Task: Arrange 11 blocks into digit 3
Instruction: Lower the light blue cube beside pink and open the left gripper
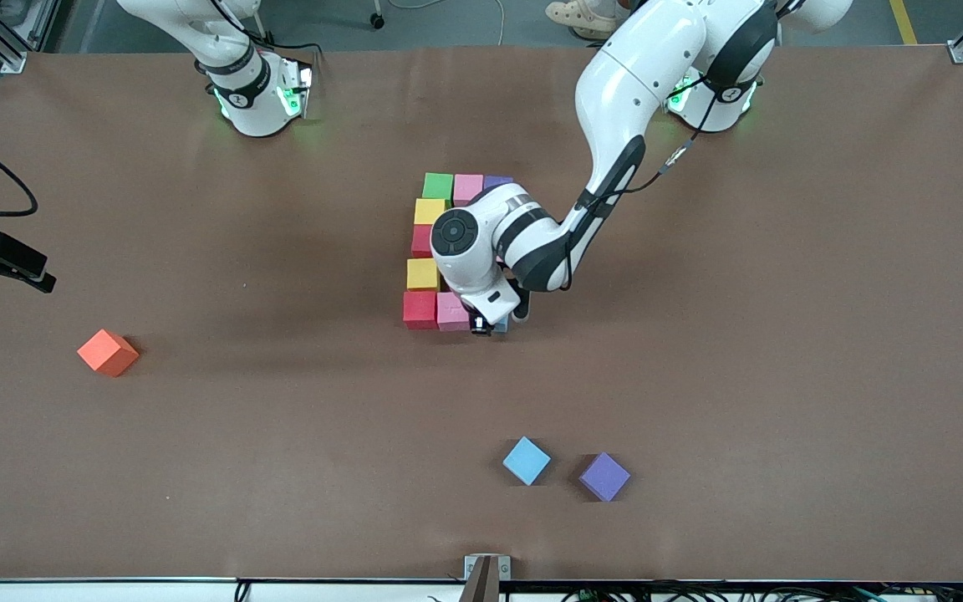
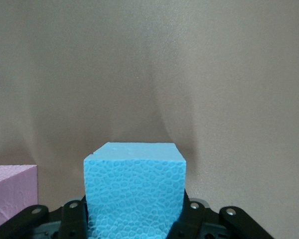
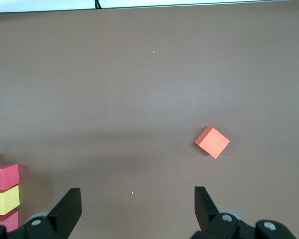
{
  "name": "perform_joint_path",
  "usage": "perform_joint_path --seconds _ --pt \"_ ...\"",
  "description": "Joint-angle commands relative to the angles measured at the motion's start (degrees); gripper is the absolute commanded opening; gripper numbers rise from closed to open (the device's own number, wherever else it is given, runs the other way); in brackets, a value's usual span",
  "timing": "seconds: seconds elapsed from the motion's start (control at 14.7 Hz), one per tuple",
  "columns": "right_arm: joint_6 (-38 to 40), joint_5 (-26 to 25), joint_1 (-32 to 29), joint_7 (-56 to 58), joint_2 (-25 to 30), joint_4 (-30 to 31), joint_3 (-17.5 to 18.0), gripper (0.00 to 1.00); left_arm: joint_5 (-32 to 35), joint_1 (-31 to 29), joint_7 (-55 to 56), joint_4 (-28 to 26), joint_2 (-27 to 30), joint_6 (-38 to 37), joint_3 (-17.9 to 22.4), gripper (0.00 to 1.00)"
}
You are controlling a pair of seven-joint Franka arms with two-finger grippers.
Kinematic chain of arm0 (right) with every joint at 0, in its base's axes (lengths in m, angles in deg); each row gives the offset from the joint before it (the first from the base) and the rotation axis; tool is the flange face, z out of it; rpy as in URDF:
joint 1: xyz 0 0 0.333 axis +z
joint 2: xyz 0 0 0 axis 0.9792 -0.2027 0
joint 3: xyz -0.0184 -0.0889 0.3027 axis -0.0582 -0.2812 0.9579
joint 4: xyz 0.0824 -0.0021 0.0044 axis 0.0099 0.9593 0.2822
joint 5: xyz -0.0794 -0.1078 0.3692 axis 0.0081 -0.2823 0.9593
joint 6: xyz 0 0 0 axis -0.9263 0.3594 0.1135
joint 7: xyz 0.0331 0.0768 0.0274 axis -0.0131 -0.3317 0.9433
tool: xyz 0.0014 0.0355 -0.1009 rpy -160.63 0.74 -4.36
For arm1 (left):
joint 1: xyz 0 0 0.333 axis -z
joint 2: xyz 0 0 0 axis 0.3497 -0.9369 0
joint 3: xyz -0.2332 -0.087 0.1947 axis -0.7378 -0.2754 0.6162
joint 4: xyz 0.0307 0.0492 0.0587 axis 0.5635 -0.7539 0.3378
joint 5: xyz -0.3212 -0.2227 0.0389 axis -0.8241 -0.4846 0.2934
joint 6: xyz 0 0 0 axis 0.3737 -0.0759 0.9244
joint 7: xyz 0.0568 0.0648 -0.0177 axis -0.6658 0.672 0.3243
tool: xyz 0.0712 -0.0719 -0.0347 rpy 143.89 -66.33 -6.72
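Blocks point(image 1: 430, 242) look light, foamy, grippy; flat opposite faces suit best. Left gripper point(image 2: 134, 231) jaws clamp the light blue cube point(image 2: 133, 191) beside the pink one point(image 2: 10, 191). Right gripper point(image 3: 137, 206) waits, jaws wide.

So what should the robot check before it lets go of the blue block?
1. Left gripper shut on the light blue block: ok.
2. Block beside the pink block in the figure's nearest row: ok.
3. Block resting flat on the table: cannot tell.
4. Right gripper open, waiting at its own end of the table: ok.
5. Loose light blue cube, purple cube and orange cube apart from the figure: ok.
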Motion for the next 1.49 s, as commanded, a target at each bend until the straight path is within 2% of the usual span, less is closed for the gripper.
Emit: perform_joint_path --seconds 0.0,0.95,1.09,1.22,1.43 --pt "-0.6 -1.1 0.0 0.4 1.9 1.8 0.1 1.00 1.1 0.9 0.2 0.2 0.0 0.3 0.4 0.12" --pt "-0.6 -1.2 0.1 0.3 1.7 1.8 0.1 1.00 1.1 0.9 1.0 0.1 -0.2 4.5 0.3 0.12" --pt "-0.6 -1.2 0.1 0.4 1.8 1.8 0.1 1.00 1.1 0.9 1.1 0.1 -0.6 4.9 0.3 0.21" --pt "-0.6 -1.2 0.1 0.3 1.7 1.8 0.1 1.00 1.0 0.9 1.1 0.1 -0.6 5.1 0.3 0.36" --pt "-1.0 -1.2 0.1 0.3 1.7 1.8 0.1 1.00 0.8 0.8 1.0 0.1 -0.5 5.1 0.3 0.75"
